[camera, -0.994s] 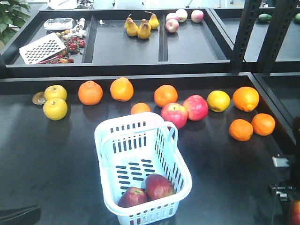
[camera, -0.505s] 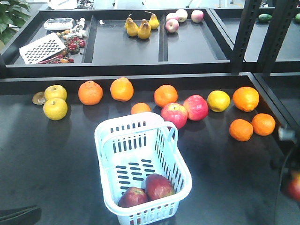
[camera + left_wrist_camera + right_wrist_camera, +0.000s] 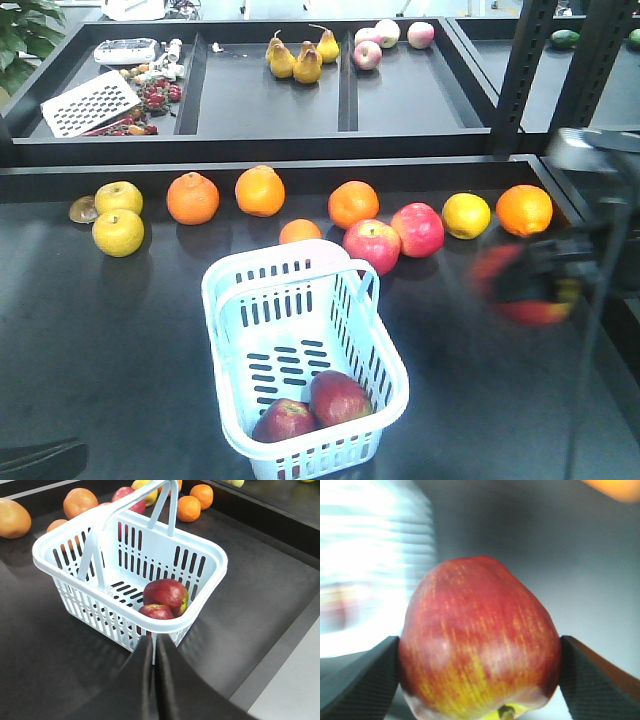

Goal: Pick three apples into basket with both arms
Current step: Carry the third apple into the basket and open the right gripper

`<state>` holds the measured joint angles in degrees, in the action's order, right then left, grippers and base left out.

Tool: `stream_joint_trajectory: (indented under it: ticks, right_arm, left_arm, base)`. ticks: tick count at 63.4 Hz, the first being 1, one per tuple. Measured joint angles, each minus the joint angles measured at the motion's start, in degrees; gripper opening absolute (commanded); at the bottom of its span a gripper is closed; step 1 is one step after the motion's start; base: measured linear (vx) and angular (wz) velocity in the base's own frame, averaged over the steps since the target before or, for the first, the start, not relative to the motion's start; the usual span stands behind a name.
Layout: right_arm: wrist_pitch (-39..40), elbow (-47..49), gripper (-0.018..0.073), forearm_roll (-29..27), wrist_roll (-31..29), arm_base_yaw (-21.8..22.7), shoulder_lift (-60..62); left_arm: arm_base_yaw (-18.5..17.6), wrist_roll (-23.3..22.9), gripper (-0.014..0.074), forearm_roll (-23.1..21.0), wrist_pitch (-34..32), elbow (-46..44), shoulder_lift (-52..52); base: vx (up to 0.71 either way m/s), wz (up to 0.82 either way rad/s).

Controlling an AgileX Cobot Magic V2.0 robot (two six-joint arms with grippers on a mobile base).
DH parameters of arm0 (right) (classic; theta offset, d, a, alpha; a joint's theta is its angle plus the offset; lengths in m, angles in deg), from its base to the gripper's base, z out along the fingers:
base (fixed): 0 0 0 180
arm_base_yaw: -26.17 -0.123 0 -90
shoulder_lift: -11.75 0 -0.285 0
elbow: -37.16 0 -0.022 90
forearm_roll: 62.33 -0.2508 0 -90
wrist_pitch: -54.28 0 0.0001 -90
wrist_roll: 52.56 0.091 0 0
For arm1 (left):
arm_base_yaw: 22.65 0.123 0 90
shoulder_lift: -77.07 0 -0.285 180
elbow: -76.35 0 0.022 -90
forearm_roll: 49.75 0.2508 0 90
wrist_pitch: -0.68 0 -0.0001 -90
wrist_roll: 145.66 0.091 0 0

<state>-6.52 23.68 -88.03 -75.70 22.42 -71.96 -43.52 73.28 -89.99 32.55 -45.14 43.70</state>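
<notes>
The pale basket (image 3: 215, 300) stands in the middle of the dark table, handles up. Two dark red apples (image 3: 340, 397) (image 3: 284, 420) lie in its near end; the left wrist view shows them too (image 3: 165, 592) (image 3: 156, 612). A third apple (image 3: 480, 640), red with yellow-green near the stem, is clamped between my right gripper's (image 3: 480, 680) pads. From the front this apple (image 3: 520, 285) is a blur above the table, right of the basket. My left gripper (image 3: 154, 645) is shut and empty, well to the left of the basket.
Oranges (image 3: 192, 198), pink-red apples (image 3: 372, 245) and yellow apples (image 3: 118, 232) lie in a row behind the basket. Back trays hold pears (image 3: 297, 58) and more apples. Black uprights (image 3: 525, 70) stand at the right. A raised table edge (image 3: 280, 645) runs near the left gripper.
My right arm has risen from the lower right corner and swung up and left, carrying the apple over the table. The basket, its two apples and the left arm have not moved.
</notes>
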Motion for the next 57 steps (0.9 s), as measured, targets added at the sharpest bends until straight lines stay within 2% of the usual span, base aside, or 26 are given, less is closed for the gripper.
stream_joint_trajectory:
  ticks: [12, 17, 23, 30, 37, 44, 47, 57]
  right_arm:
    - [6.4, -0.3, 0.0010, -2.0, 2.3, -16.6, -2.4]
    - [10.6, -0.3, 0.0041, -1.4, 4.3, -21.1, -5.6]
    - [15.5, -0.4, 0.0134, -1.3, 4.9, -24.8, -10.3]
    - [18.9, -0.4, 0.0313, -2.3, 4.9, -26.8, -15.0]
    - [21.3, -0.4, 0.0547, -3.7, 4.9, -27.2, -18.7]
    - [23.8, -0.4, 0.0701, -4.1, 4.9, -27.2, -20.3]
    - [25.2, -0.4, 0.0730, -4.5, 4.9, -27.2, -20.4]
    - [28.3, -0.4, 0.0720, -5.0, 5.2, -27.2, -20.4]
  left_arm:
    - [0.0, 0.0, -0.0006, 0.0, 0.0, 0.0, 0.0]
    - [0.0, 0.0, -0.0006, 0.0, 0.0, 0.0, 0.0]
    - [0.0, 0.0, -0.0006, 0.0, 0.0, 0.0, 0.0]
    - [0.0, 0.0, -0.0006, 0.0, 0.0, 0.0, 0.0]
    - [0.0, 0.0, -0.0006, 0.0, 0.0, 0.0, 0.0]
    - [0.0, 0.0, -0.0006, 0.0, 0.0, 0.0, 0.0]
    - [0.0, 0.0, -0.0006, 0.0, 0.0, 0.0, 0.0]
    - [0.0, 0.0, -0.0006, 0.0, 0.0, 0.0, 0.0]
  base:
    - [0.00, 0.00]
    - [0.00, 0.00]
    - [0.00, 0.00]
    - [0.00, 0.00]
    - [0.00, 0.00]
    - [0.00, 0.00]
    - [0.00, 0.00]
    - [0.00, 0.00]
